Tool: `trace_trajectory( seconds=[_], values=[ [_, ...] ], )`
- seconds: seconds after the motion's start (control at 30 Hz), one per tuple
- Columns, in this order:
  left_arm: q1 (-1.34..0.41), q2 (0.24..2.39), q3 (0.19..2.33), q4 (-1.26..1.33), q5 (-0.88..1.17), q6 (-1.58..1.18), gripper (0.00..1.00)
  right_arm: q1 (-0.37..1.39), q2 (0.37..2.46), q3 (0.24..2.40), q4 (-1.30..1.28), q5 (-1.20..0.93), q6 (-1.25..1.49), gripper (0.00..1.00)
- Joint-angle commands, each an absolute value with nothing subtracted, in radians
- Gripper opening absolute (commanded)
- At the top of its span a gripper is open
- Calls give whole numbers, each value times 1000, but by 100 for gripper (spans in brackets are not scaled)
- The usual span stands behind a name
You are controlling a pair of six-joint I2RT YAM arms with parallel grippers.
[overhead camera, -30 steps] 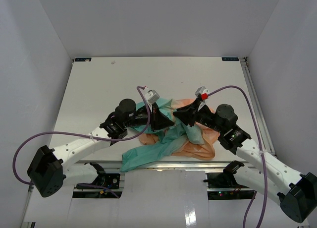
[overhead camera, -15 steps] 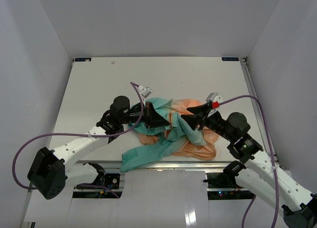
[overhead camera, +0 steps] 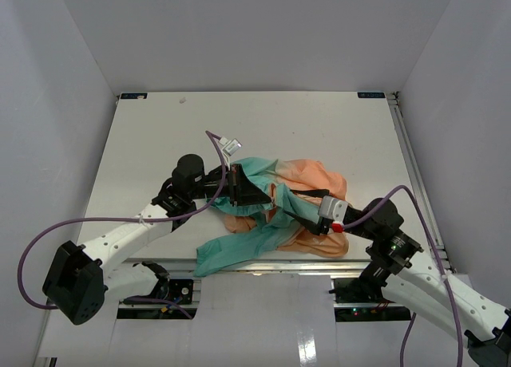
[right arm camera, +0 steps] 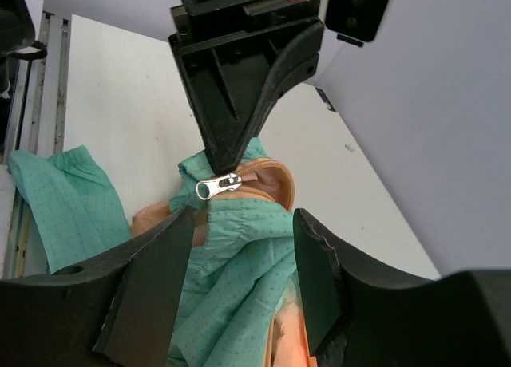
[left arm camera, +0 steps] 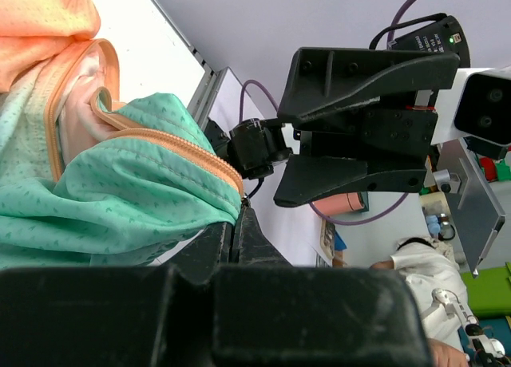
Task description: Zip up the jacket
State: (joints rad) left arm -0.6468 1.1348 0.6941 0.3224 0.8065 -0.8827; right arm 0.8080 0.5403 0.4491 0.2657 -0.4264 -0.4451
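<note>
The jacket (overhead camera: 307,175) lies crumpled at the table's near middle, peach-orange to the right and teal to the left and front. My left gripper (overhead camera: 239,188) is shut on its teal edge (left arm camera: 120,199) at the end of the orange zipper, lifting that corner. In the right wrist view the silver zipper pull (right arm camera: 217,185) hangs just under the left gripper's black fingers (right arm camera: 239,88). My right gripper (right arm camera: 239,255) stands open a little short of the pull, with teal cloth showing between its fingers and nothing gripped. From above it (overhead camera: 287,201) points up-left over the jacket.
A teal sleeve (overhead camera: 219,251) trails toward the table's near edge (overhead camera: 263,263). Purple cables (overhead camera: 96,219) loop off both arms. White walls close in the bare white table (overhead camera: 239,128) on three sides.
My right gripper has opened and drawn back toward the near right, away from the left gripper. The left gripper has kept its hold and shifted slightly left.
</note>
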Motion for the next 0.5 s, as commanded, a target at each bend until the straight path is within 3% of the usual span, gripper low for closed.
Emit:
trace_trajectory(
  seconds=[0.0, 0.47],
  values=[
    [-641, 1112, 679, 362, 842, -909, 0, 848, 535, 444, 336, -439, -560, 60],
    [-638, 1123, 675, 371, 853, -916, 0, 1060, 644, 437, 382, -197, -709, 46]
  ],
)
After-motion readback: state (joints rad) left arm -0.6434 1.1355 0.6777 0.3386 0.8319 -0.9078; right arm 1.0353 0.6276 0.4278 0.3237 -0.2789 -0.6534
